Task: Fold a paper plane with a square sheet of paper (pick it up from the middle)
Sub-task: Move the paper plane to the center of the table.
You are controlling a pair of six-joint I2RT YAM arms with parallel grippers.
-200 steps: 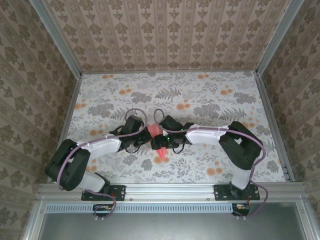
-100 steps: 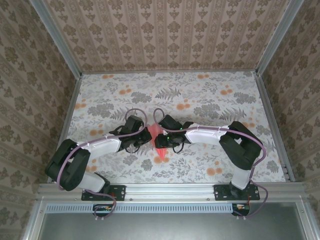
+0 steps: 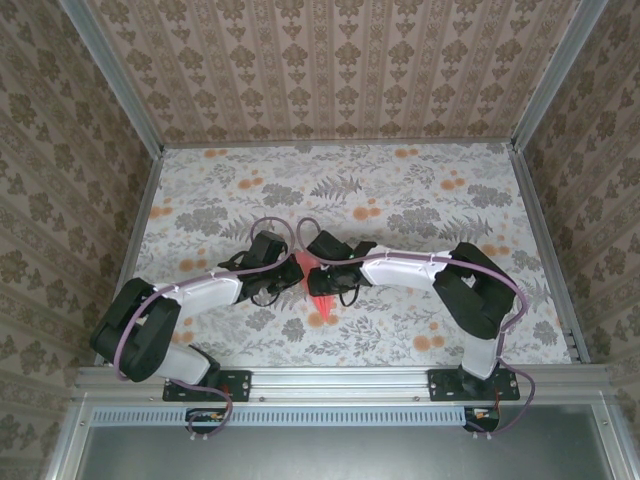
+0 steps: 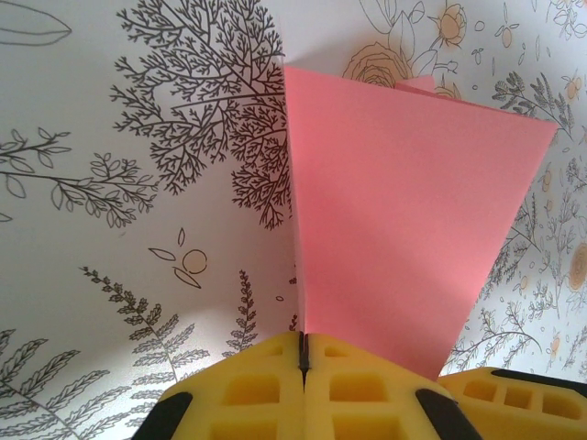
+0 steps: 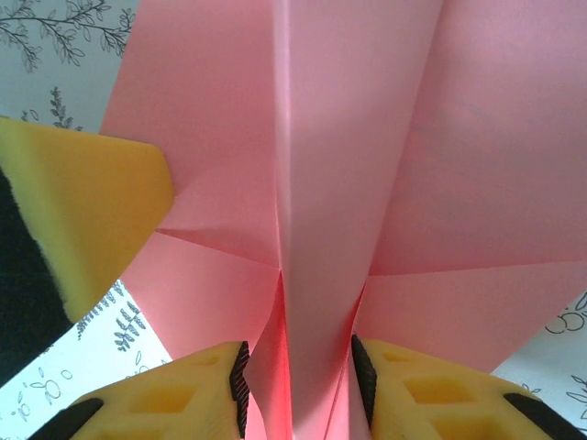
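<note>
My left gripper holds one item and my right gripper is closing on it.

Left wrist view: my left gripper is clenched fully. Its yellow pads meet along a single seam, and the lower edge of the paper plane is pinched in that seam. Beyond the pads, a salmon-pink panel stands upright and widens away from the grip. The floral table lies behind it.

Right wrist view: my right gripper is closed partway. Its two pads sit on either side of the plane's central fold and are still closing, so the fold is not yet grasped between them. Beyond the pads, the wings spread left and right of the centre crease. One pad of the left gripper lies against the left wing.

Top view: the plane sits over the middle of the table's near half, with its pointed tip towards my bases. The left gripper closes on it from the left and the right gripper from the right, and the two heads are almost touching.
</note>
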